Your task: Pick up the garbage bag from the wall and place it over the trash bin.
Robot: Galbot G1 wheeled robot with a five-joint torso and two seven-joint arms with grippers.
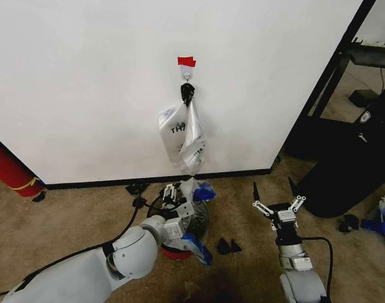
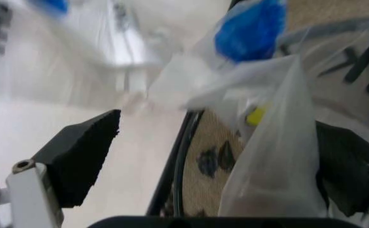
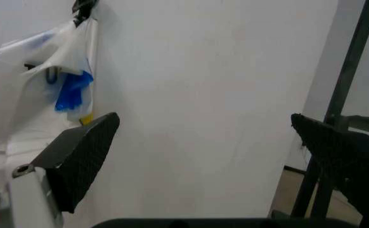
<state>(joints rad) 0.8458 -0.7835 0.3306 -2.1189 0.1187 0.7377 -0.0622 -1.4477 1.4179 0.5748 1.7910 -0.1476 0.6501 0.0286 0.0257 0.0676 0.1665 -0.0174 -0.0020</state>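
- Centrally, the left gripper is seen low over the trash bin, its fingers apart; in the left wrist view one dark pad stands clear on one side while thin plastic lies against the other, so the film sits between the jaws rather than being visibly pinched.
- The garbage bag is down around the gripper, its blue patches gathered at the bin's rim; the lower end is judged to lie loose there, and the mouth can be drawn over the opening.
- A white bag's top is bunched at the small metal hook, where a dark knot of handles hangs just under the red tape on the wall; the garbage bag is judged already freed.
- The white bag with dark lettering hangs from the hook, above the blue-patched one.
- The right gripper is held out over the carpet, well apart from the bin, with fingers spread wide and nothing between them; it faces the wall and is judged to be waiting.
- Two small dark objects lie on the carpet between the bin and the right arm.
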